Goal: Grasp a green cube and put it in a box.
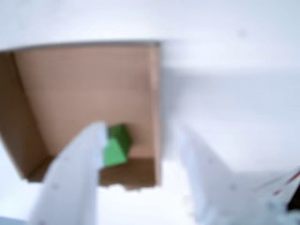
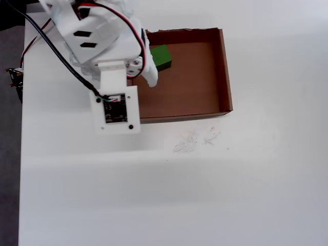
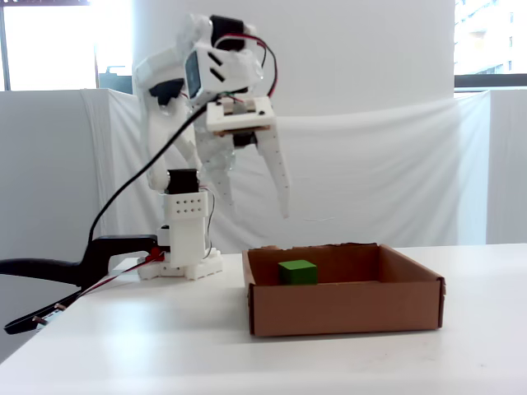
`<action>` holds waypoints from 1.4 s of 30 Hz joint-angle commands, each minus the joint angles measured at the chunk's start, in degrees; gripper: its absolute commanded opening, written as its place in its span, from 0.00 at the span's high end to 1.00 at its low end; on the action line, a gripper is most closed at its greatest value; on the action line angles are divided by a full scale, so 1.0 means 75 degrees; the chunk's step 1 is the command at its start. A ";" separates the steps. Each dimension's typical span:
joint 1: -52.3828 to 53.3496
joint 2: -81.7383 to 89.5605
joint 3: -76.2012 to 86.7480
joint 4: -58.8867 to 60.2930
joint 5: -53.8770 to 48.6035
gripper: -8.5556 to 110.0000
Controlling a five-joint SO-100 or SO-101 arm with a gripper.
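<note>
White tabletop (image 2: 154, 195) carries the cardboard box (image 2: 223, 72); the green cube (image 2: 160, 57) lies inside near its ragged rim. Above the box, the gripper (image 3: 255, 210) hangs spread wide and holds nothing.

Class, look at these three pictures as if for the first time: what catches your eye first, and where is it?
The bright green cube stands out first, lying inside the brown cardboard box near a corner. Next comes the white arm, its open gripper raised well above the box in the fixed view and holding nothing. Red and black cables trail from the arm across the white table.
</note>
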 commanded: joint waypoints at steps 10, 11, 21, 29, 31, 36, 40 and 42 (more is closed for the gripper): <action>0.1793 0.3410 0.2824 -0.0504 -0.1184 0.80; 0.1875 0.3727 0.3141 -0.0527 -0.1289 0.80; 0.2180 0.7629 0.6234 -0.0164 -0.1629 0.80; 0.2227 0.8426 0.7207 -0.0199 -0.1816 0.80; 0.2250 0.8426 0.7441 -0.0246 -0.1875 0.80; 0.2262 0.8426 0.7488 0.0082 -0.1957 0.80; 0.2262 0.8426 0.7500 0.0480 -0.1957 0.79; 0.2262 0.8437 0.7512 0.0832 -0.1898 0.79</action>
